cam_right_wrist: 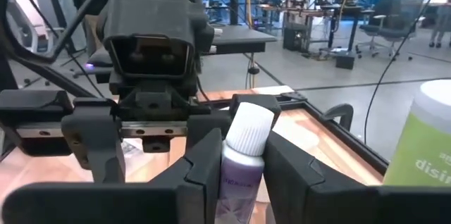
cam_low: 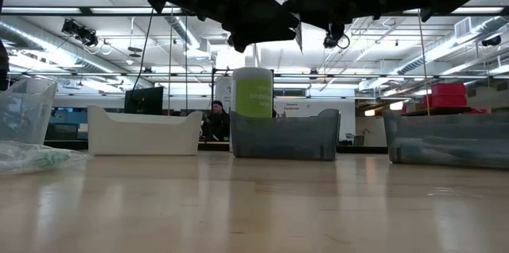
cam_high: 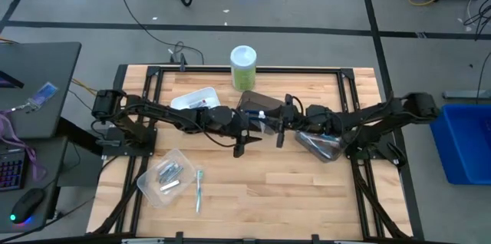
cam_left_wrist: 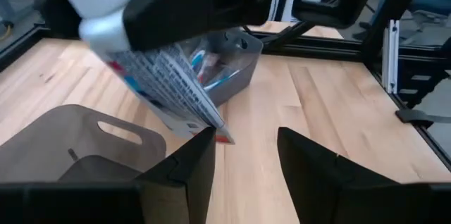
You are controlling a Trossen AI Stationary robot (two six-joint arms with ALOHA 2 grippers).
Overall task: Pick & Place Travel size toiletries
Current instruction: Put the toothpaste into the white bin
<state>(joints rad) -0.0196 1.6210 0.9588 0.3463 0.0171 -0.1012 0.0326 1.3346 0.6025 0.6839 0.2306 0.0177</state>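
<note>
My right gripper (cam_right_wrist: pixel 241 159) is shut on a small tube with a white ribbed cap (cam_right_wrist: pixel 246 134), high over the table's middle (cam_high: pixel 280 129). My left gripper (cam_left_wrist: pixel 243 139) is open and faces it from the left (cam_high: pixel 242 144). One of its fingers (cam_left_wrist: pixel 201 155) is right at the tube's flat crimped end (cam_left_wrist: pixel 211 122); I cannot tell if they touch. More tubes lie in a clear bin (cam_high: pixel 165 175). A toothbrush (cam_high: pixel 198 189) lies flat on the table beside it. A dark bin (cam_left_wrist: pixel 225 65) holds several toiletries. My right gripper pinches the tube's body just below the cap (cam_right_wrist: pixel 236 182) between its two fingers. The cap sticks out past the fingertips. The tube is lifted clear of the table and tilted, its crimped end (cam_left_wrist: pixel 211 122) toward my left gripper.
A white bin (cam_high: pixel 196 100) and a dark bin (cam_high: pixel 257 106) stand toward the far edge, in front of a tall green canister (cam_high: pixel 243 67). A second dark bin (cam_high: pixel 322 146) lies under my right arm. Bare wood shows along the near edge (cam_high: pixel 291 190).
</note>
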